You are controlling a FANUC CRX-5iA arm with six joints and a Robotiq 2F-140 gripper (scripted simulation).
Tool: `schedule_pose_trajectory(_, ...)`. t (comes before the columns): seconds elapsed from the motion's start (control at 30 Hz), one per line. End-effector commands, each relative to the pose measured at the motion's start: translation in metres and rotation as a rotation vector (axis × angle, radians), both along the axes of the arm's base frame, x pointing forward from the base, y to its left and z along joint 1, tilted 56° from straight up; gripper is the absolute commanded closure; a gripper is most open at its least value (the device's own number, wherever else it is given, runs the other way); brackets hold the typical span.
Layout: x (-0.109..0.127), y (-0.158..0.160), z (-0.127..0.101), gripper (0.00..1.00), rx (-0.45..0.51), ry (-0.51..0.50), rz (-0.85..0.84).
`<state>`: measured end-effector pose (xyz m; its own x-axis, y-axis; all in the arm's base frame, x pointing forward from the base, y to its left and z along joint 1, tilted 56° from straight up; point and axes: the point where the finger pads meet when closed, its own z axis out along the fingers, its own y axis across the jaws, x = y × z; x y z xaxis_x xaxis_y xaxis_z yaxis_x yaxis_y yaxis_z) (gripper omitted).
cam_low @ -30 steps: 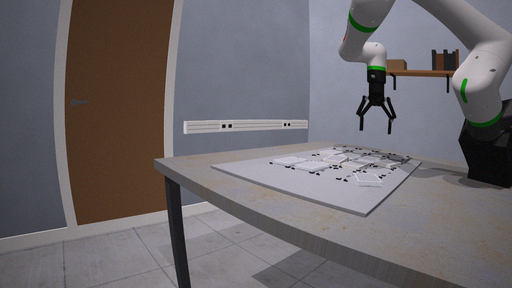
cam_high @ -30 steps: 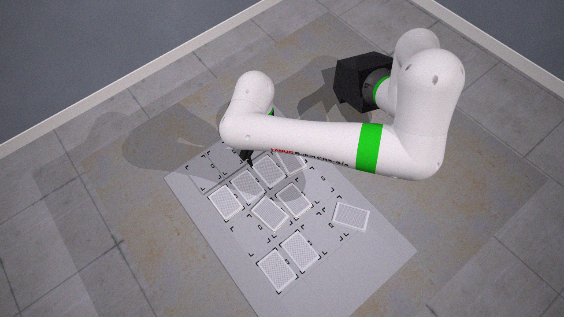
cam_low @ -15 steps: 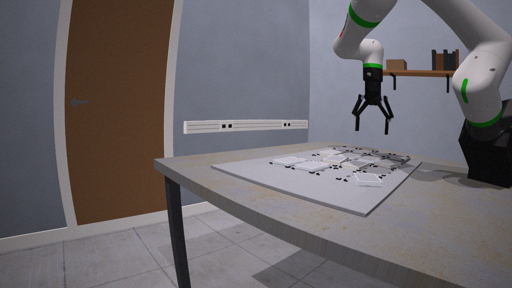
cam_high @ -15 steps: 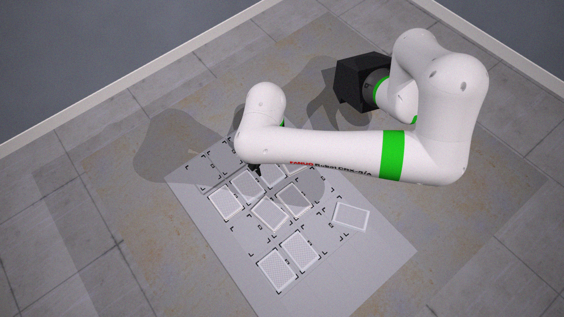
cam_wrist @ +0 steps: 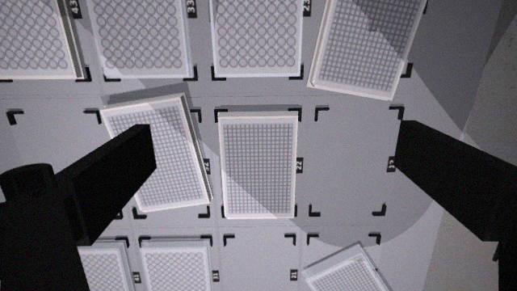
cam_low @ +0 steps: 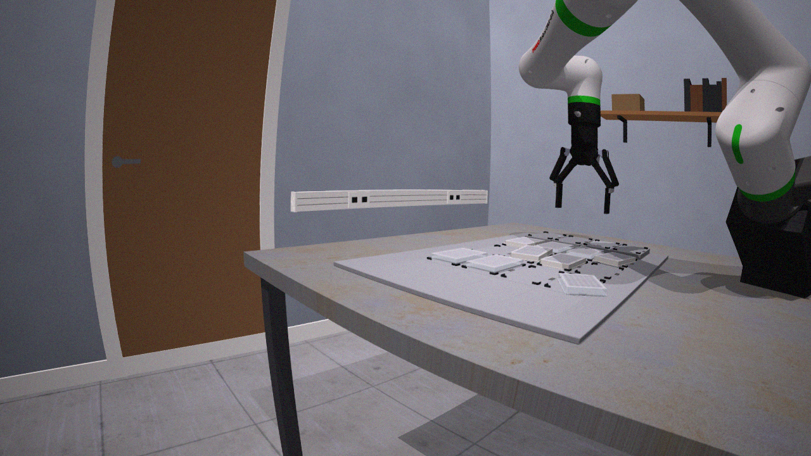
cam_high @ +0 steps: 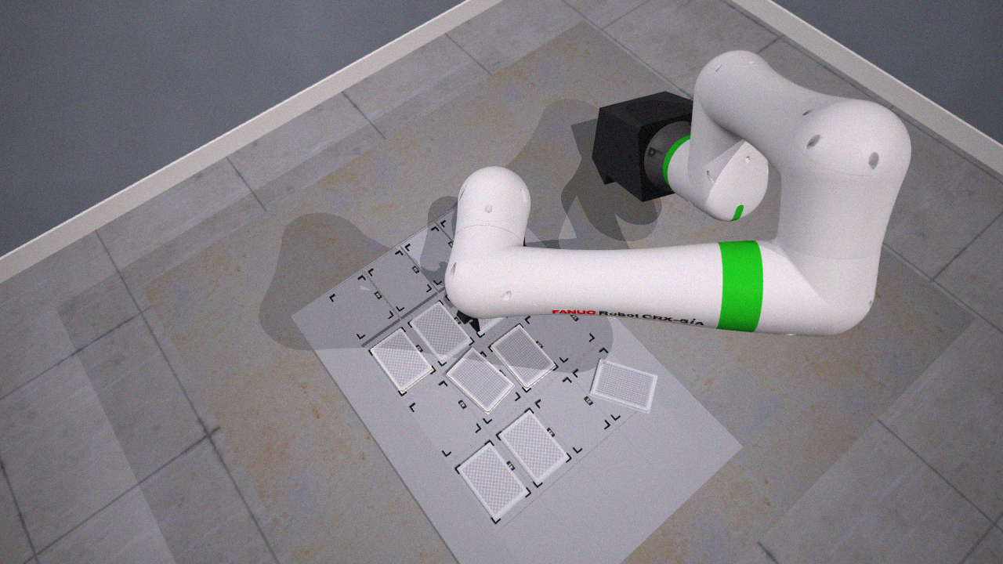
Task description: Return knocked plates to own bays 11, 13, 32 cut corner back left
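Altogether nine sealed plates lie on the grey deck (cam_high: 392, 421), four with fine square grids and five with round wells. Three of the fine-grid plates sit askew: the plate by bay 32 (cam_wrist: 161, 155) is tilted across its corner marks, the plate by bay 13 (cam_wrist: 359, 48) leans out past its bay at the upper right of the wrist view, and the plate by bay 11 (cam_high: 623, 385) lies rotated, partly over its bay's marked corner pieces. A fourth fine-grid plate in bay 22 (cam_wrist: 258, 163) sits square inside its marks. Each plate is white-rimmed with a grey sealed top. High above the deck, the gripper (cam_low: 583, 195) hangs with jaws spread fully wide, holding nothing.
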<state>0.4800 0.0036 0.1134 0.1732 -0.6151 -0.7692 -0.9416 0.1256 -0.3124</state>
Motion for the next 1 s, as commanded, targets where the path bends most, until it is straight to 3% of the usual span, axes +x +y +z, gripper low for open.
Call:
schedule_pose_trajectory(0.0, -0.0030, 0.0105, 0.0146, 0.00, -0.002, 0.000, -0.001)
schedule_pose_trajectory(0.1, -0.0051, 0.0179, 0.0238, 0.00, -0.002, 0.000, -0.001)
schedule_pose_trajectory(0.97, -0.0051, 0.0179, 0.0237, 0.00, -0.001, 0.000, -0.001)
